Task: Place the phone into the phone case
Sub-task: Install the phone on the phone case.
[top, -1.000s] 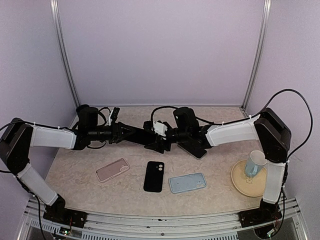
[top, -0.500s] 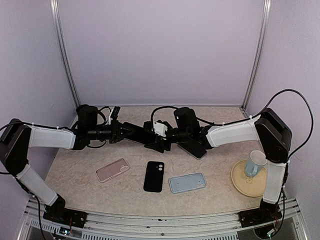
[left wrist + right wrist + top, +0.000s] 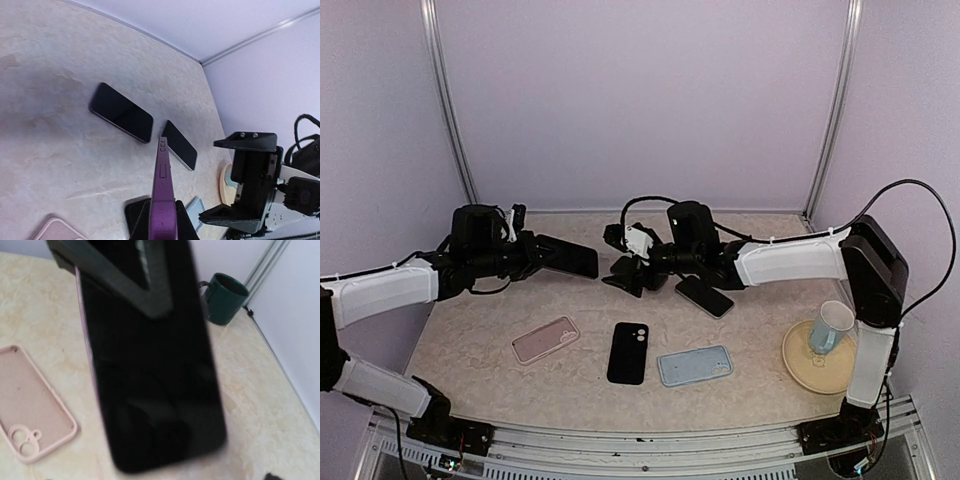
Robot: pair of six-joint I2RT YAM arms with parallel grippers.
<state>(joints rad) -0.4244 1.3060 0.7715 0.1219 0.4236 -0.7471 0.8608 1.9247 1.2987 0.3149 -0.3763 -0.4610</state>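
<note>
My left gripper point(image 3: 540, 253) is shut on one end of a bare purple phone point(image 3: 570, 260) and holds it above the table at the back left. In the left wrist view the phone point(image 3: 163, 180) stands edge-on between the jaws of the left gripper point(image 3: 164, 214). My right gripper point(image 3: 620, 268) is open and empty, just right of the phone's free end. It also shows wide open in the left wrist view point(image 3: 215, 180). The phone's dark screen point(image 3: 150, 360) fills the right wrist view. My right fingers do not show there.
A pink case point(image 3: 545, 340), a black case point(image 3: 628, 352) and a light blue case point(image 3: 694, 365) lie at the front. A bare black phone point(image 3: 705, 297) lies under my right arm; another point(image 3: 121, 112) lies beyond it. A mug point(image 3: 830, 325) stands on a plate point(image 3: 800, 365) at the right. A green mug point(image 3: 225, 297) stands by a corner post.
The grippers were together at the phone in the middle. My right gripper has opened and let go. My left arm has drawn back to the left with the phone.
</note>
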